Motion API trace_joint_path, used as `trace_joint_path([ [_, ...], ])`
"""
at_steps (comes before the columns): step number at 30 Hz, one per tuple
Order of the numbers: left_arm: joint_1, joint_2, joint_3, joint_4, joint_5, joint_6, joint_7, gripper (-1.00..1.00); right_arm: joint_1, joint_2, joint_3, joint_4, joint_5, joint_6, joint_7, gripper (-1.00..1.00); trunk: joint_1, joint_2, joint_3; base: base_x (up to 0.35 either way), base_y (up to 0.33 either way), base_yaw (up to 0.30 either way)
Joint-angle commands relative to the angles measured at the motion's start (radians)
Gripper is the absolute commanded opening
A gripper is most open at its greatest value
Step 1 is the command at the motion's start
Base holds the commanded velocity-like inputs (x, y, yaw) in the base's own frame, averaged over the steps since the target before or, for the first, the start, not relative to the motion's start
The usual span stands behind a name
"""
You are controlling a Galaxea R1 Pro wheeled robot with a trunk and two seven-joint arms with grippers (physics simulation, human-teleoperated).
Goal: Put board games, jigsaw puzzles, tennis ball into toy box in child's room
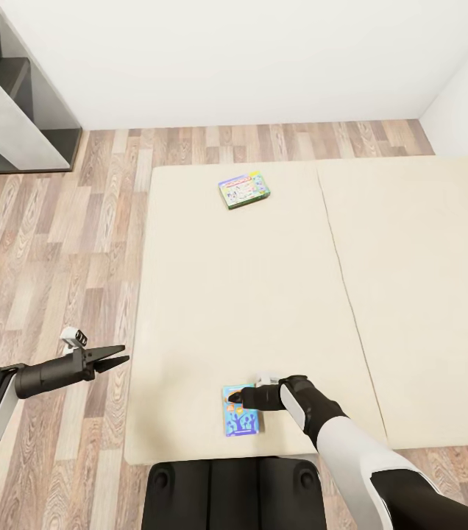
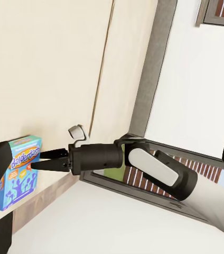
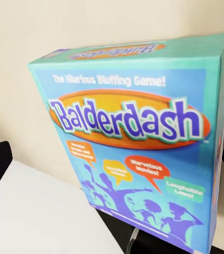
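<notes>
My right gripper (image 1: pixel 235 398) hangs with fingers spread over the blue Balderdash box (image 1: pixel 240 419), unclamped; closing off-centre could shove it off the bed (image 1: pixel 425 294) edge, while my left gripper (image 1: pixel 116 358) idles part-open.

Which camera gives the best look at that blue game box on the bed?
The right wrist view: the blue game box sits close up, its "Balderdash" title readable. The head view shows it small near the bed's front edge, partly under the right pincer. The left wrist view shows it small, at an angle.
</notes>
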Motion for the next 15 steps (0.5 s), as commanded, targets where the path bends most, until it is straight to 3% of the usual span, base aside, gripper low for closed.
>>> trace_joint_path([
  [1,0.0,0.0,0.0,0.0,0.001,0.011,-0.003,1.0,0.0,0.0,0.002,-0.001,-0.008,0.006,-0.003,1.0,0.001,-0.001,-0.001,0.0,0.0,0.0],
  [15,0.0,0.0,0.0,0.0,0.001,0.011,-0.003,1.0,0.0,0.0,0.002,-0.001,-0.009,0.006,-0.003,1.0,0.001,-0.001,-0.001,0.0,0.049,0.0],
])
